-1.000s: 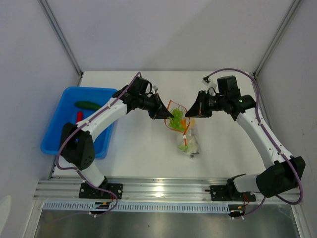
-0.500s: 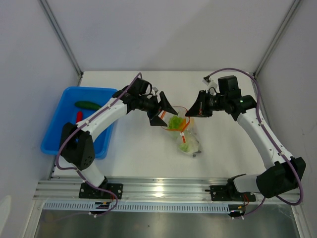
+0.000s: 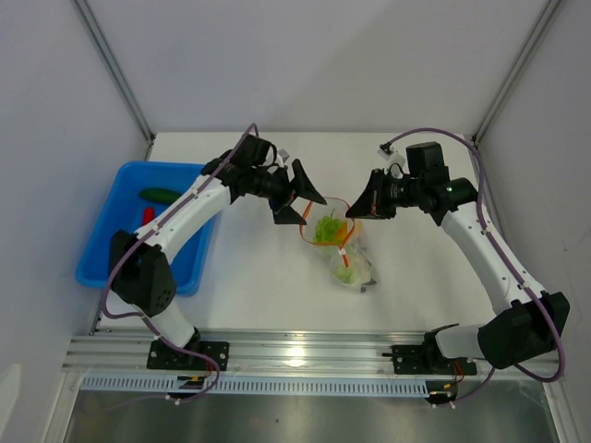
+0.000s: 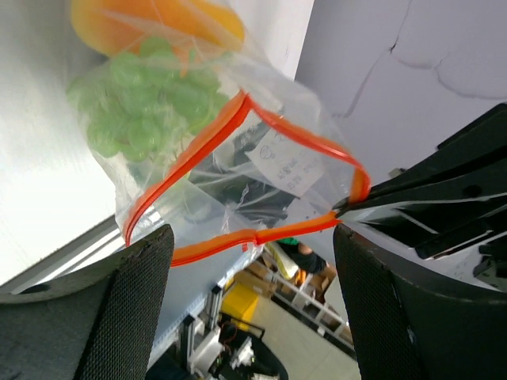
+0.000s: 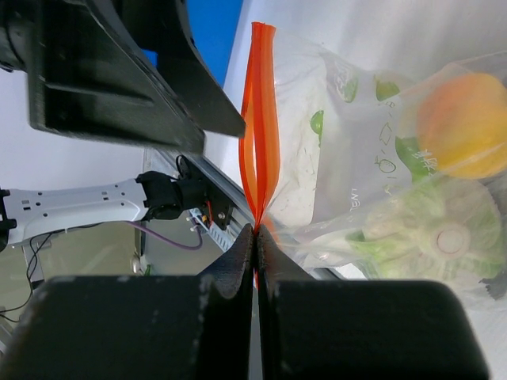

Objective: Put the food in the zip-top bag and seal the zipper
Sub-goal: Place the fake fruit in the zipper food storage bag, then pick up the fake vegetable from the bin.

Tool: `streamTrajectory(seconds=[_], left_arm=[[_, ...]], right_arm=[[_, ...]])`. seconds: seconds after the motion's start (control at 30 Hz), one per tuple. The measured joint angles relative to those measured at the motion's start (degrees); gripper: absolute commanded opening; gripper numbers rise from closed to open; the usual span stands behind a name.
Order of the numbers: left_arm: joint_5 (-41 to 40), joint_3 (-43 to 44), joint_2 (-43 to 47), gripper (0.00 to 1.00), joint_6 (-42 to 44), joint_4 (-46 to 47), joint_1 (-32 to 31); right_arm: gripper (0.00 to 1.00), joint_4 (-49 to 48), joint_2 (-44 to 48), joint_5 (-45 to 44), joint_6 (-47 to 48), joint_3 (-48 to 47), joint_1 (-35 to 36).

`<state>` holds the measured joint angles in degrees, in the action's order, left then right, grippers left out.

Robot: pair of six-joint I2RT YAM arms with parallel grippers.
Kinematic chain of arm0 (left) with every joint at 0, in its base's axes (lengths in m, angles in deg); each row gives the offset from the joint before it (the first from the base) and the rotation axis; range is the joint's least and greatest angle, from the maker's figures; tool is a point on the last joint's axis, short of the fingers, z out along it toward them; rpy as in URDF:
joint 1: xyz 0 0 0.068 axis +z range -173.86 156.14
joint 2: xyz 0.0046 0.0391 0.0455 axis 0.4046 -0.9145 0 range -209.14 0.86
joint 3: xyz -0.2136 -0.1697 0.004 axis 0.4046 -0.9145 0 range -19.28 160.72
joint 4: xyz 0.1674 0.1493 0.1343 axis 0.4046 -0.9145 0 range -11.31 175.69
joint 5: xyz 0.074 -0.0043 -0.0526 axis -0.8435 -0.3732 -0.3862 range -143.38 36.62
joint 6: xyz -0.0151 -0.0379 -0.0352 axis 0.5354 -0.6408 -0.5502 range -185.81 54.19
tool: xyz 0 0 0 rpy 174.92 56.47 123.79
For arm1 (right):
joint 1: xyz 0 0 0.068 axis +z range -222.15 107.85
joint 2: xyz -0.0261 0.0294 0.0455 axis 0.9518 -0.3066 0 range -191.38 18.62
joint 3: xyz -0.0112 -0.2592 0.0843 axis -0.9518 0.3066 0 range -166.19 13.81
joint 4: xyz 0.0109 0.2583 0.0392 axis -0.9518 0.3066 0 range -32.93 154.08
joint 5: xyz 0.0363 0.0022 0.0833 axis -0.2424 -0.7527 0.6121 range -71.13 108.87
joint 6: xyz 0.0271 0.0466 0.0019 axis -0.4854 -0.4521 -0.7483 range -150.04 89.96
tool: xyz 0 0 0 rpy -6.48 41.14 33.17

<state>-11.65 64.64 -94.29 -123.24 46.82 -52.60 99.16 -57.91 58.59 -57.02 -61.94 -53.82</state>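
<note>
The clear zip-top bag [image 3: 349,258] hangs mouth-up from my right gripper [image 3: 349,211], which is shut on one end of the orange-red zipper [image 5: 259,119]. The zipper [image 3: 317,219] gapes in a loop. Inside the bag are the green grape bunch [image 4: 142,111], an orange-yellow piece [image 5: 463,127] and the leafy vegetable [image 5: 444,229]. My left gripper [image 3: 299,199] is open and empty, just left of the bag's mouth; the zipper [image 4: 214,244] runs in front of its fingers [image 4: 135,317]. The dark green cucumber [image 3: 160,195] and red chili [image 3: 148,214] lie in the tray.
A blue tray [image 3: 111,254] stands at the table's left edge beside the left arm. Grey walls close in the back and both sides. A metal rail [image 3: 295,351] runs along the near edge.
My left gripper was shut on the grape bunch at the bag's mouth. It has opened, the grapes now lie in the bag, and it has drawn back up-left. The right gripper has not moved.
</note>
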Motion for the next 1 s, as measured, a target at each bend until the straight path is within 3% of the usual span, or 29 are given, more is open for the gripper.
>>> streamTrajectory(seconds=[0.5,0.8,1.0], left_arm=[[-3.5,1.9,5.2,0.83,3.6,-2.0,12.4],[-9.4,-8.3,13.4,0.82,2.1,-0.7,25.9],[-12.5,-10.8,13.7,0.81,2.0,0.9,35.4]], right_arm=[[0.00,-0.4,0.0,0.0,0.0,0.9,-0.1],[0.00,-0.5,0.0,0.1,0.0,1.1,-0.1],[0.00,-0.5,0.0,0.2,0.0,1.7,-0.1]])
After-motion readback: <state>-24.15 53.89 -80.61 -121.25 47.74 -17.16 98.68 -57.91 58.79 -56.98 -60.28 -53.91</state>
